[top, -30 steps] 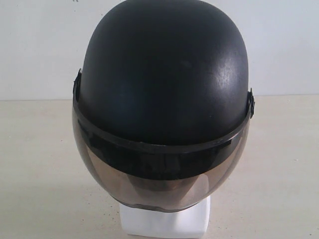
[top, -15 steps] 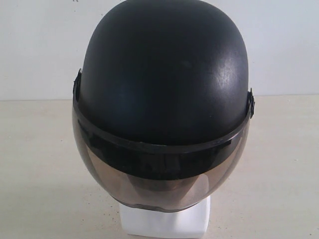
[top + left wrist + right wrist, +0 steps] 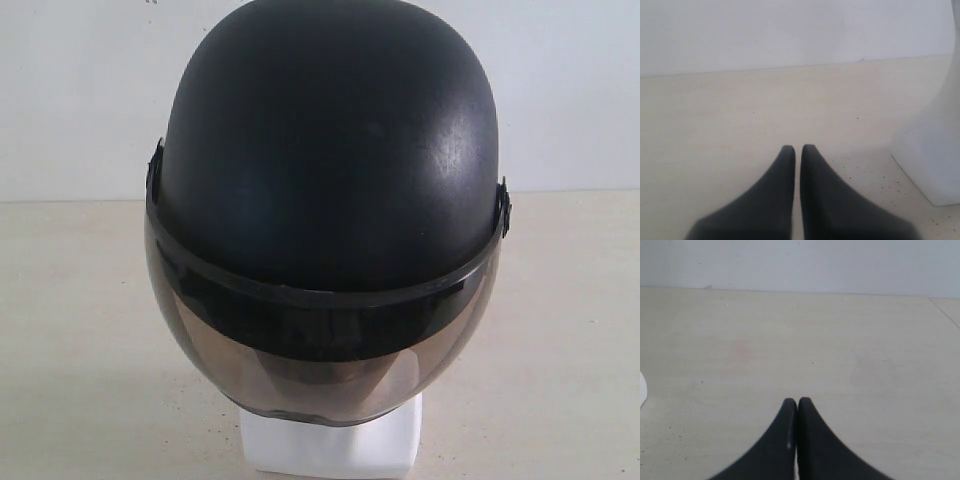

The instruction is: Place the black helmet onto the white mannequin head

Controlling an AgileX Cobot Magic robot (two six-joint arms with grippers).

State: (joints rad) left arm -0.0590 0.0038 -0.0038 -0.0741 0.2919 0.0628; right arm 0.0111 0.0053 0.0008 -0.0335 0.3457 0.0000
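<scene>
Exterior view: the matte black rounded helmet (image 3: pixel 330 150) is sitting right on top of the smooth white mannequin head (image 3: pixel 330 450). Its smoky tinted curved visor (image 3: pixel 320 370) hangs down over the face, so only the squarish white base pokes out underneath, standing on the pale speckled tabletop (image 3: pixel 80 350). The helmet looks upright and centred, visor facing this camera. No arms show here. The helmet is the only container-ish thing around, and the head fills it.

Left wrist view: the left gripper (image 3: pixel 798 148) has its dark fingers drawn in to a thin slit with nothing between them. The mannequin's base (image 3: pixel 930 155) is near, off to one side of the tips and not touching.

Right wrist view: the right gripper (image 3: pixel 797 401) is pinched fully closed and holds nothing. Just a white sliver shows at the picture's edge, so I'd guess the left arm is the nearer one. To me the job looks done.
</scene>
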